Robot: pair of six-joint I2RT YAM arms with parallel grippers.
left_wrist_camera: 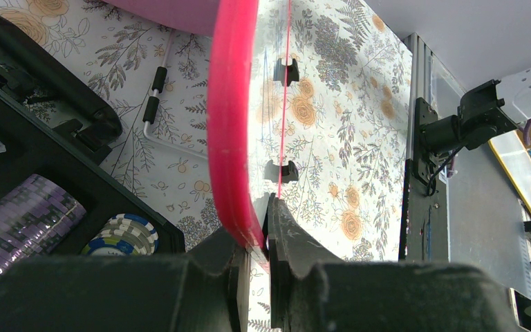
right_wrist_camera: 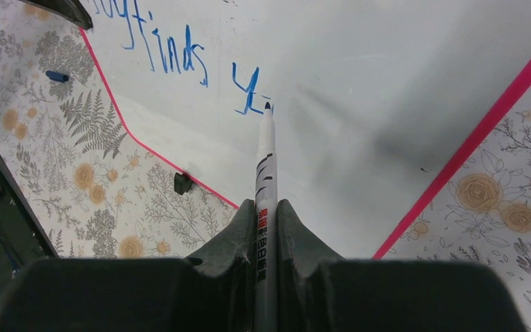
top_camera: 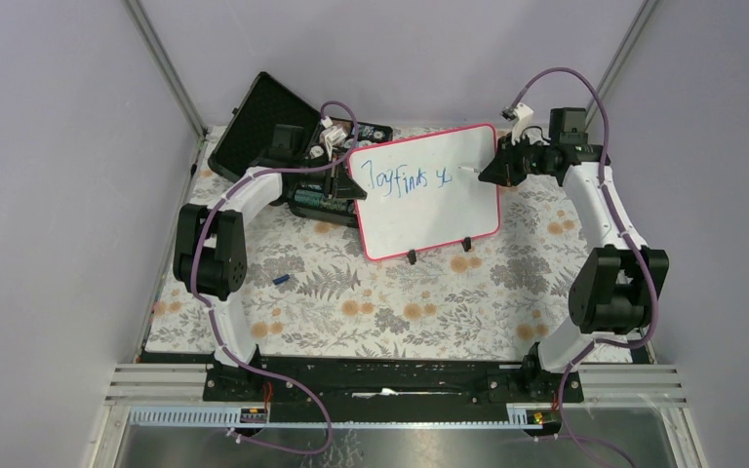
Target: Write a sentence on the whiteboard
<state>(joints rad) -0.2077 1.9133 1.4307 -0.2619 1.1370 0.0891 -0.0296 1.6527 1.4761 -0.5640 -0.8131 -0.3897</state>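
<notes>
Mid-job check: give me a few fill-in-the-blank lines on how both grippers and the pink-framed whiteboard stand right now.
1. The right gripper is shut on the white marker pen, whose tip hovers just off the glossy white whiteboard beside ____ handwriting.
2. The left gripper clamps that board's pink-red ____.
3. Striped poker chips sit inside the open ____ case.
Missing words: blue; frame; black.
</notes>
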